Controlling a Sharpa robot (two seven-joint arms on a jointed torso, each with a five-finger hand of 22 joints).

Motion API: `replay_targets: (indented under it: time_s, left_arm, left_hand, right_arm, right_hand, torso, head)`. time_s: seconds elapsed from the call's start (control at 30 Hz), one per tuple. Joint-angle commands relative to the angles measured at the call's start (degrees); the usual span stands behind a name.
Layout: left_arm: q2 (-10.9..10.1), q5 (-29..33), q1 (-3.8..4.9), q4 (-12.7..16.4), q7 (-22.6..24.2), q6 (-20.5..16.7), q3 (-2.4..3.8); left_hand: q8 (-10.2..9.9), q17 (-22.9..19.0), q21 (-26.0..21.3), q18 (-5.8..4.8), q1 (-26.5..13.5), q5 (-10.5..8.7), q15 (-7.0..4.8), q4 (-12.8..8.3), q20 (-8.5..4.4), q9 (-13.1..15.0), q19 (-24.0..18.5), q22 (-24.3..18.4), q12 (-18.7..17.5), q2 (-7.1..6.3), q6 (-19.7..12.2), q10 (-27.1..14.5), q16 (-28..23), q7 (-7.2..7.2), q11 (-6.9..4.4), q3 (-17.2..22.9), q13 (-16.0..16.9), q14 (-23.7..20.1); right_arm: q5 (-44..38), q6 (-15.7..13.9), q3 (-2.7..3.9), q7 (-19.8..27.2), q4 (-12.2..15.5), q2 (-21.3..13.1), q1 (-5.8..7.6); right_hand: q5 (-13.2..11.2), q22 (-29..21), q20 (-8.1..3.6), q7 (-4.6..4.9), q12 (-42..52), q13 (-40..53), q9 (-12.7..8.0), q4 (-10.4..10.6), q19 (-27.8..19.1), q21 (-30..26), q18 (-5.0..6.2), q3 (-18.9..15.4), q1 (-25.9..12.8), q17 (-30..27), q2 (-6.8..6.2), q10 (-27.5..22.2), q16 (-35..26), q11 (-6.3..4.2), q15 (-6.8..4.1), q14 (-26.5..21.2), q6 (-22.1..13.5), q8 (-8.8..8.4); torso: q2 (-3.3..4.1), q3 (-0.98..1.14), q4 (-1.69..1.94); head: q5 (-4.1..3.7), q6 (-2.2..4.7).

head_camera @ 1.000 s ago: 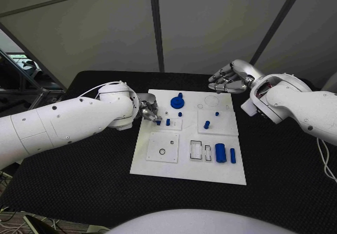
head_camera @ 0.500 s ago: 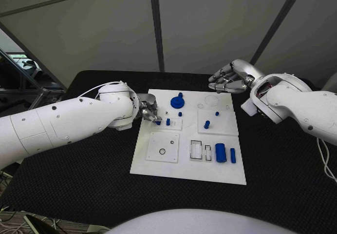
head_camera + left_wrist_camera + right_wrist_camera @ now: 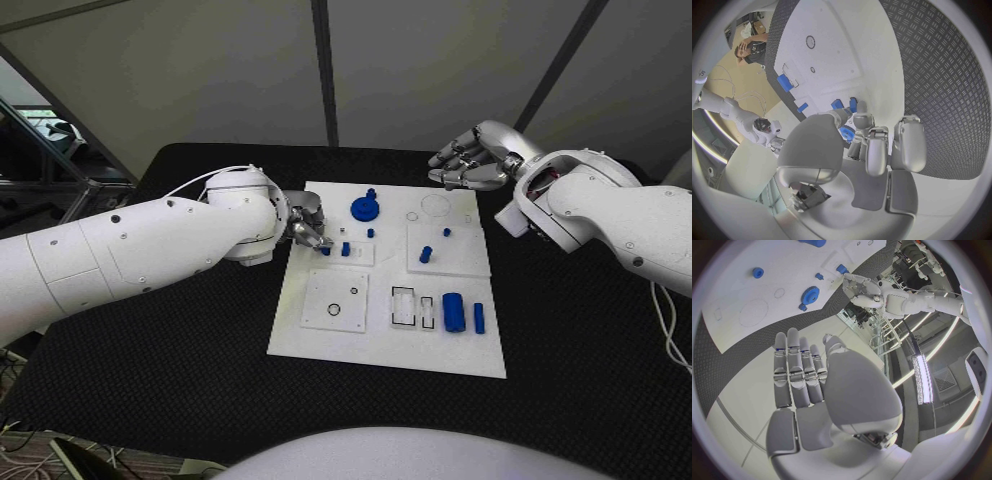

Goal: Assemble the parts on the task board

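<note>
Left hand [image 3: 306,228] pinching a blue peg [image 3: 326,251] on the task board [image 3: 387,350] — right hand [image 3: 469,160] open, empty.

A: Head view evenly lit, soft overhead light. Board [image 3: 387,345] bright white, not blown out. Table [image 3: 173,370] stays dark, texture readable.

B: Shadows?

A: Faint, short, under the left arm [image 3: 130,255]. No hard edges.

B: Wrist views?

A: Heavy fisheye, straight edges bow, dark vignette ring. Left hand [image 3: 873,150] close and soft, glare on its metal. Right hand [image 3: 811,375] sharper; bright ceiling strip lights [image 3: 918,375] flare beside it.
</note>
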Motion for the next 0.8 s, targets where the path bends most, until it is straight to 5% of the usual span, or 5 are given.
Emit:
replay_targets:
  time_s: [0.03, 0.37, 0.8]
  left_arm:
    - [0.4, 1.2, -0.11, -0.3, -0.5, 1.7, -0.09]
    - [1.3, 3.0, -0.10, -1.4, -1.3, 2.4, -0.09]
    - [2.0, 3.8, -0.10, -2.4, -2.4, 0.9, -0.09]
  left_hand:
    - [0.2, 14.7, 0.1, -0.71, -0.6, 0.21, -0.36, -6.7, 0.05, 0.0, 0.4, 4.0, 0.2, -0.03, 0.4, 0.6, 0.3, -0.23, -0.03, 7.2, 0.1, 5.8]
    - [0.6, 14.8, 0.2, -0.76, -4.0, 0.02, -0.67, -6.0, -0.18, 0.5, 0.6, 4.2, 0.4, -0.08, 1.6, 1.5, 0.3, -0.80, -0.42, 7.5, 0.6, 5.8]
    - [0.2, 14.8, 0.7, -0.96, -12.3, -0.14, -1.10, -2.4, -0.63, 1.1, 1.2, 5.1, 1.3, -0.63, 3.5, 2.5, 0.4, -1.43, -0.93, 3.8, 2.0, 5.8]
  right_arm:
    - [-0.1, 0.2, 0.04, 0.6, 0.0, 0.1, 0.09]
    - [-0.1, 0.1, 0.04, 0.5, 0.0, 0.0, 0.09]
    - [0.0, 0.1, 0.04, 0.6, 0.0, 0.0, 0.09]
  right_hand:
    - [0.3, -0.1, 0.02, 0.26, -0.1, -0.1, 0.0, 0.1, 0.4, -0.3, 0.65, 0.3, -0.3, -0.1, 0.07, -0.3, -0.3, 0.00, 0.02, -0.2, 0.1, 0.39]
    - [0.3, -0.1, 0.01, 0.24, -0.1, -0.1, 0.0, 0.1, 0.4, -0.3, 0.66, 0.4, -0.3, -0.1, 0.05, -0.3, -0.3, -0.02, 0.00, -0.2, 0.1, 0.41]
    - [0.3, -0.1, 0.01, 0.25, -0.1, -0.1, 0.0, 0.1, 0.5, -0.4, 0.65, 0.5, -0.4, -0.1, 0.03, -0.3, -0.3, -0.02, 0.01, -0.2, 0.1, 0.41]
  torso:
    - [0.00, 0.05, -0.06]
    - [-0.02, 0.06, -0.04]
    - [0.01, 0.00, -0.06]
  head:
    - [0.07, -0.07]
    - [-0.03, -0.19]
    - [-0.23, -0.10]
